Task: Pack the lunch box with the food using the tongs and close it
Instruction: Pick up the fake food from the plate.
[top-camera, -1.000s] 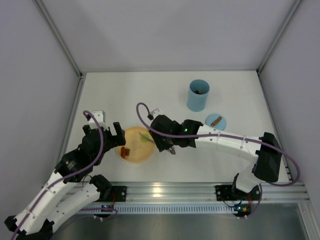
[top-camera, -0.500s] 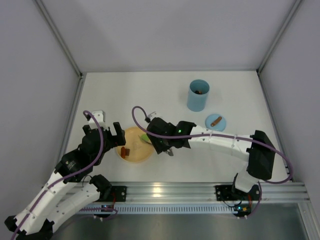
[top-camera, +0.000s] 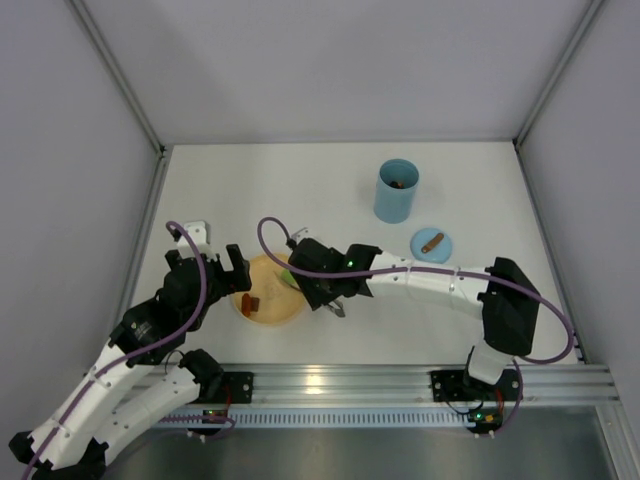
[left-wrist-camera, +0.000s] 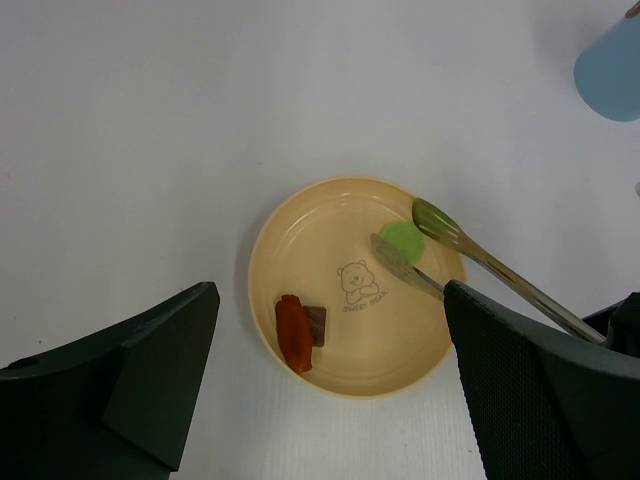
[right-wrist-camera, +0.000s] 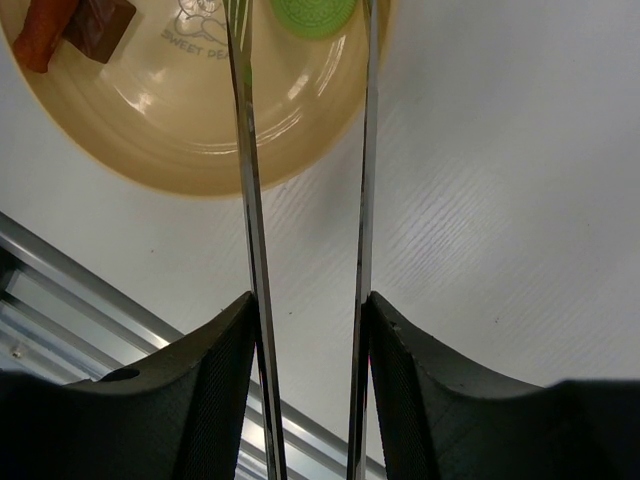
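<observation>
Plate (left-wrist-camera: 320, 225) lettering reads "SWEET"; right fingers (right-wrist-camera: 215, 390) clamp tongs (right-wrist-camera: 249, 200), left fingers (left-wrist-camera: 150, 370) apart.

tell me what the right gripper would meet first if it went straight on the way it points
Most likely the green food piece on the plate: the tongs held by the right gripper straddle it, though the tips' height is unclear.

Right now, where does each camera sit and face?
Top external: above and behind the robot, looking down at the table; shows left arm, right arm, plate, lunch box, lid.
Left wrist: on the left wrist, looking down at the plate; its open fingers frame the bottom corners.
Right wrist: on the right wrist, looking along the tongs toward the plate; its fingers grip them.
Shared: both wrist views show the plate, tongs and green piece.
</observation>
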